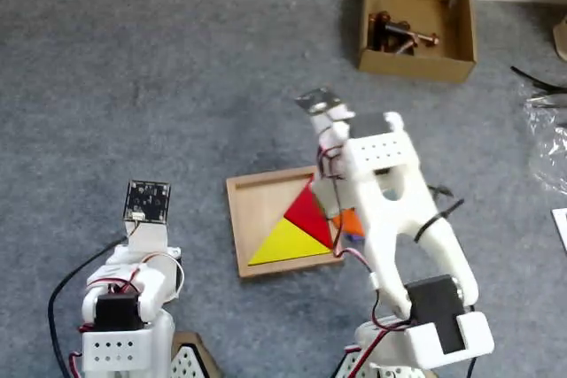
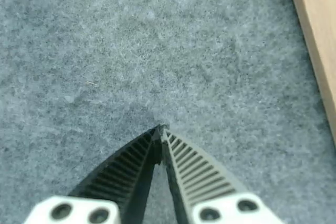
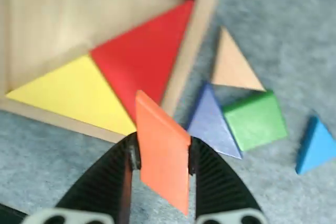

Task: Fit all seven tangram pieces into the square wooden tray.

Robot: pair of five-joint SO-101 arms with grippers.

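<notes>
The right gripper (image 3: 163, 150) is clamped on the orange piece (image 3: 158, 127) at the tray (image 3: 185, 64) edge; red triangle (image 3: 144, 56) and yellow triangle (image 3: 73, 90) lie inside; the left gripper (image 2: 160, 129) is pressed together

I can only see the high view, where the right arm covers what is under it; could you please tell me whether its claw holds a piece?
Observer: Yes, the right claw is shut on an orange piece.
Operator: Thank you. Which pieces lie outside the tray?
Observer: A tan triangle, a purple triangle, a green square and a blue triangle lie on the felt beside it.
Operator: And the other arm, please?
Observer: The left claw is shut and empty, over bare felt.
</notes>
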